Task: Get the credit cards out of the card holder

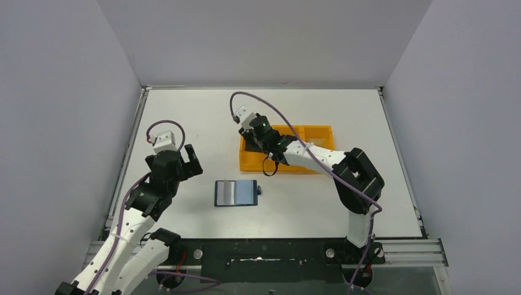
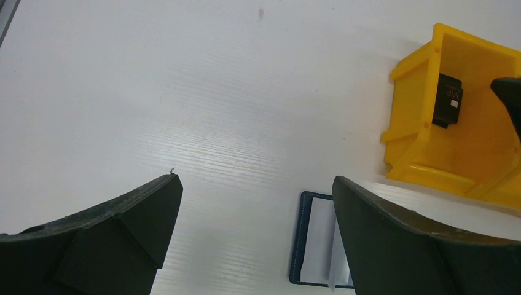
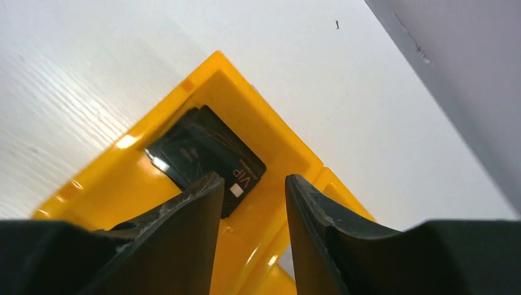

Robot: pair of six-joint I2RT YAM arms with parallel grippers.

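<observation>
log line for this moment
right end effector: open over tray | black cards: in tray | card holder: open on table | left end effector: open, empty

The card holder [image 1: 236, 192], at lower centre of the top view, is navy at the edges and blue-grey inside. The tray [image 2: 418, 110], at the right edge of the left wrist view, is bright orange-yellow. The credit cards [image 3: 206, 157] in it are glossy black, the top one with white "VIP" lettering and a small white square. The table [image 2: 184, 92] is white with fine ribbed lines.

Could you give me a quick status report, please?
Left gripper open, empty. Right gripper open over tray, black cards inside. Wallet open on table. Nothing blocking.
</observation>
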